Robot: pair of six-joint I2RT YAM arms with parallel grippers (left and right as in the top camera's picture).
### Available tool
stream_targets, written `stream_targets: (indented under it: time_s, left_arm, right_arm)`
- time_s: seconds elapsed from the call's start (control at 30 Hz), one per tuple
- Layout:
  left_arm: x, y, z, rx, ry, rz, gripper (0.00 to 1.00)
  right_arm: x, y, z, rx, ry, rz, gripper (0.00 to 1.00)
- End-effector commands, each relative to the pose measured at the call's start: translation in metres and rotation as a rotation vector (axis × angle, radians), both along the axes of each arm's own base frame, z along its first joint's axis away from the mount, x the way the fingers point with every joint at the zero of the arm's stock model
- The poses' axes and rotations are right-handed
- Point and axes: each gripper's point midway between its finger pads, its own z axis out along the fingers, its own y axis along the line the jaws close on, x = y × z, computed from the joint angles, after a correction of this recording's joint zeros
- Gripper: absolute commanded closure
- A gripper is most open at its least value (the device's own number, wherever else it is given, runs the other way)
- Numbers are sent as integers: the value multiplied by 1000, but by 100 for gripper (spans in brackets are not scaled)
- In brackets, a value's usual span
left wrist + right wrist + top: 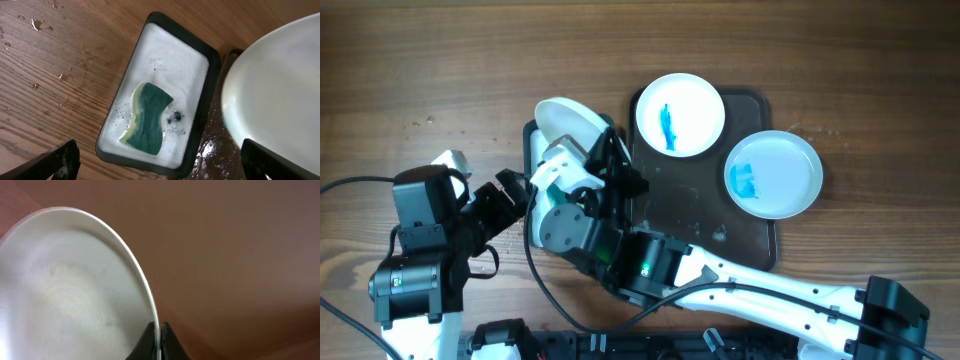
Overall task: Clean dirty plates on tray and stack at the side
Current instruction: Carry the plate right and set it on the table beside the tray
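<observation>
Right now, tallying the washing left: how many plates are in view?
3 plates: one blue-smeared on the tray's upper left; another blue-smeared, overhanging its right rim; a plain white plate held tilted by the right gripper beside the basin. Arms may hide more.

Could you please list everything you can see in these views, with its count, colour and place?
blue-streaked plates: two, white, on the tray, the right one overhanging its edge
plain plate: one, white, held tilted above the basin
tray: one, dark brown, right of the basin
basin: one, dark rim, white suds inside
sponge: one, green and yellow, in the basin
table: one, brown wood-grain
left gripper: open, empty, left of the basin
right gripper: shut on the plain plate's rim
</observation>
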Motion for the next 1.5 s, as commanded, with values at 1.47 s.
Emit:
stream_targets:
  time_s: [1.47]
  left_arm:
    - [2, 1, 7, 5, -20, 1, 0]
  right_arm:
    - [35, -356, -52, 1280, 536, -713, 96]
